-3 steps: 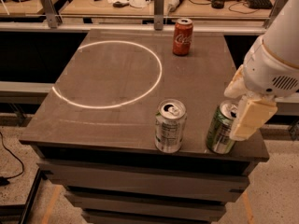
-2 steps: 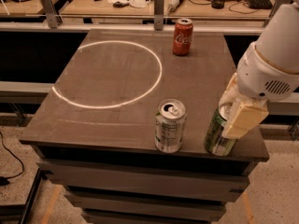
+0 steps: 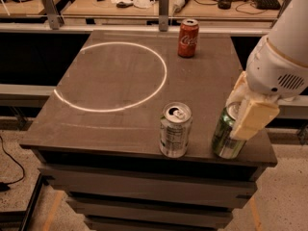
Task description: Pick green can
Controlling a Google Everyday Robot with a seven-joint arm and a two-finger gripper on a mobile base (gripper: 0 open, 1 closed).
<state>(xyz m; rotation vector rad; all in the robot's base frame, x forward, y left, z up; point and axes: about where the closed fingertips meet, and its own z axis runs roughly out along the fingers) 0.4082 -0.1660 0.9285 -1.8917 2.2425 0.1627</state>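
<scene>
The green can (image 3: 223, 137) stands upright at the front right corner of the dark table (image 3: 115, 129). It is shiny green with a silver top. My gripper (image 3: 239, 113) hangs from the white arm (image 3: 281, 57) on the right and is down at the can's upper part. One cream finger (image 3: 253, 119) covers the can's near right side and the other sits behind its top. The jaws are closed around the can, which rests on the table.
A silver-white can (image 3: 175, 130) stands just left of the green can, near the front edge. A red Coca-Cola can (image 3: 188, 38) stands at the back of the table. A white circle (image 3: 113, 76) is marked on the left half. Cluttered desks lie behind.
My gripper has closed around the green can's upper part. The cans have not moved.
</scene>
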